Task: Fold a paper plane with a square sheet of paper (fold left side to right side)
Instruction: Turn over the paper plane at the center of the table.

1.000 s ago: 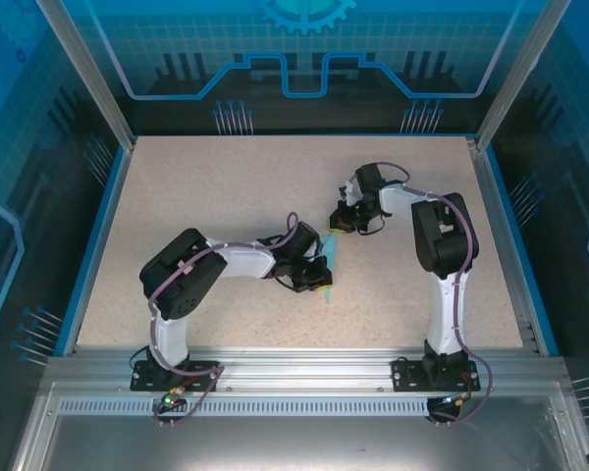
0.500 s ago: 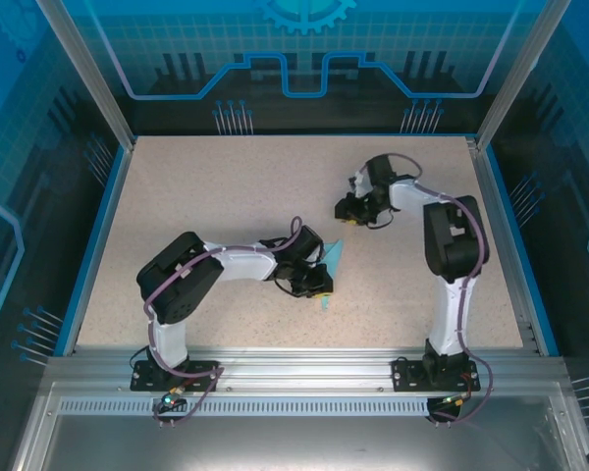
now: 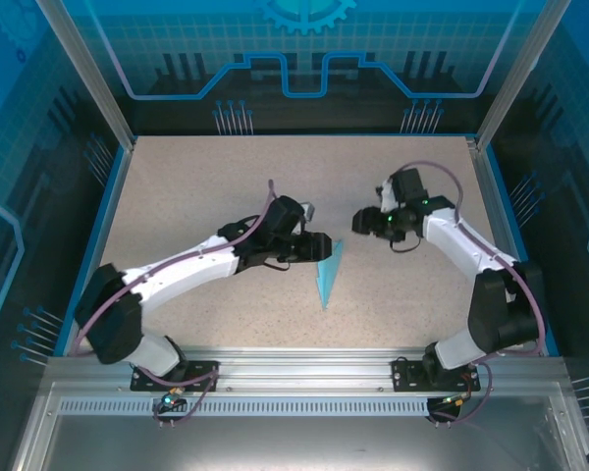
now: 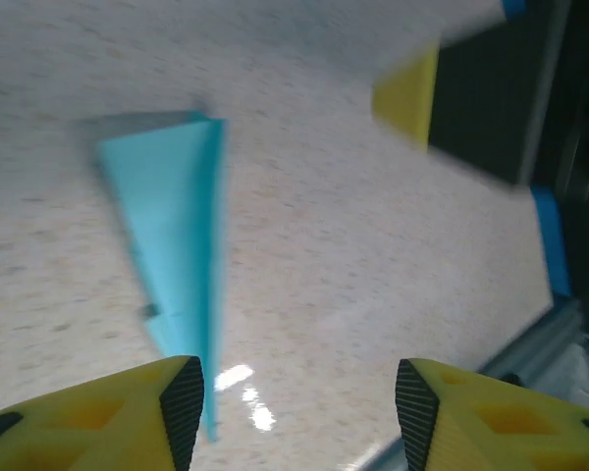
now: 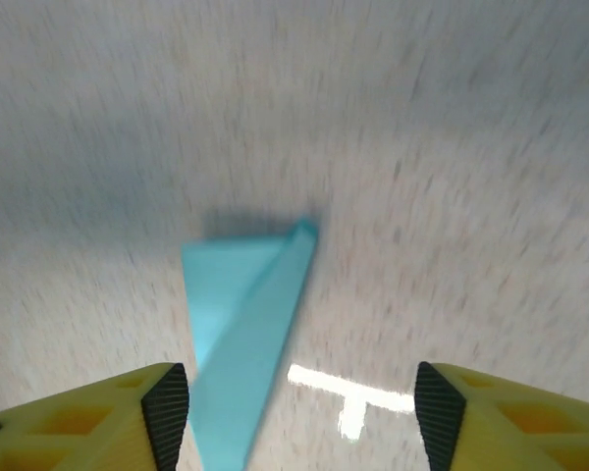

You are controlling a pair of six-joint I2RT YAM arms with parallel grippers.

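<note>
The paper plane [image 3: 328, 273] lies flat on the tabletop [image 3: 196, 186], about midway between the left and right edges and somewhat closer to the near edge. Its sharp tip points to the near edge and its wide end to the far edge. Near the wide end, on its left side, hangs the left gripper [image 3: 324, 245], its yellow fingers [image 4: 108, 412] apart and holding nothing. Farther back and to the right, the right gripper [image 3: 357, 222] is also spread and empty, apart from the paper.

A lab robot cell: speckled table [image 3: 226, 186] enclosed by blue printed panels [image 3: 304, 49].
</note>
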